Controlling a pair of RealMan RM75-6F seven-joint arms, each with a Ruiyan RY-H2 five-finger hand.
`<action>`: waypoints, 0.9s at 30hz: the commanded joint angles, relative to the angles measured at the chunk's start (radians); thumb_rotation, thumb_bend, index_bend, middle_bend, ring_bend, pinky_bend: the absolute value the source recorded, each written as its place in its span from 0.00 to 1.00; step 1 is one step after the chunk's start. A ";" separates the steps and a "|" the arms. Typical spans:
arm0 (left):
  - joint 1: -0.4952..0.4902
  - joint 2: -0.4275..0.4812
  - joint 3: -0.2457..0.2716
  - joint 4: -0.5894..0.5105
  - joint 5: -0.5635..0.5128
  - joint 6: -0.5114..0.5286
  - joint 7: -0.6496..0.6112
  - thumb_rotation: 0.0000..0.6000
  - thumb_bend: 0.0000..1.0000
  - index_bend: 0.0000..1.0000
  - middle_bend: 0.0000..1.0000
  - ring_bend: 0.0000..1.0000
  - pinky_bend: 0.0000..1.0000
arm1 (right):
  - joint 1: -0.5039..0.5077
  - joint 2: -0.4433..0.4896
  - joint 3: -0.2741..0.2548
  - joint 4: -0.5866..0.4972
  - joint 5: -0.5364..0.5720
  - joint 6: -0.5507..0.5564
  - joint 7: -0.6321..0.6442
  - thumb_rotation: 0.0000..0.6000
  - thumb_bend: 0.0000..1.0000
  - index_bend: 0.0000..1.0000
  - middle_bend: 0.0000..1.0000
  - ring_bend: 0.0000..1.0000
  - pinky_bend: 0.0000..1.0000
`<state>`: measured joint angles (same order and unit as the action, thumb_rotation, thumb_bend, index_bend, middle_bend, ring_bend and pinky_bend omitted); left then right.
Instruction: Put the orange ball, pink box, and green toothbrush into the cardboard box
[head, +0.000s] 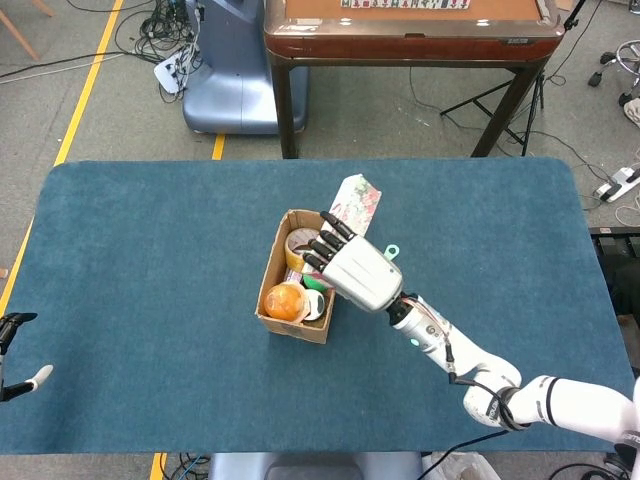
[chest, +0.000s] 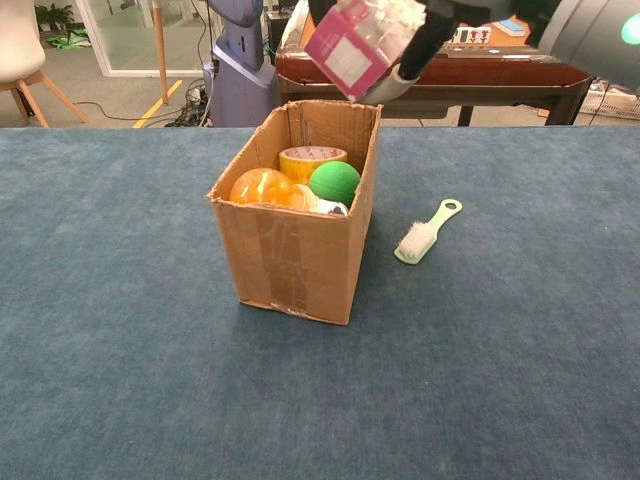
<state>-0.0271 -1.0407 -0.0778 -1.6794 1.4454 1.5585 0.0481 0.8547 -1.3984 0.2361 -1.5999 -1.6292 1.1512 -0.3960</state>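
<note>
Aloft, pink box (chest: 349, 45), white-labelled face.

A blue carpet-like cloth covers the counter (chest: 120, 400) from edge to edge. The open cardboard box (chest: 296, 255) stands on it near the middle, upright. The green toothbrush (chest: 426, 232) lies flat on the cloth just beside the box, apart from it, bristle end toward the near edge.
</note>
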 joint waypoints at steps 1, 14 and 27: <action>0.003 0.003 -0.001 -0.001 0.000 0.004 -0.007 1.00 0.11 0.26 0.28 0.26 0.42 | 0.022 -0.045 -0.013 0.038 -0.027 0.004 0.050 1.00 0.00 0.55 0.55 0.36 0.20; 0.010 0.015 0.002 -0.003 0.014 0.017 -0.031 1.00 0.11 0.26 0.28 0.26 0.42 | 0.068 -0.164 -0.040 0.162 -0.043 -0.014 0.184 1.00 0.00 0.55 0.49 0.36 0.21; 0.014 0.014 0.006 -0.004 0.024 0.023 -0.027 1.00 0.11 0.26 0.28 0.26 0.42 | 0.086 -0.143 -0.059 0.141 -0.013 -0.081 0.212 1.00 0.00 0.18 0.25 0.20 0.21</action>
<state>-0.0137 -1.0264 -0.0715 -1.6837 1.4697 1.5813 0.0212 0.9395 -1.5432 0.1780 -1.4576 -1.6437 1.0716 -0.1854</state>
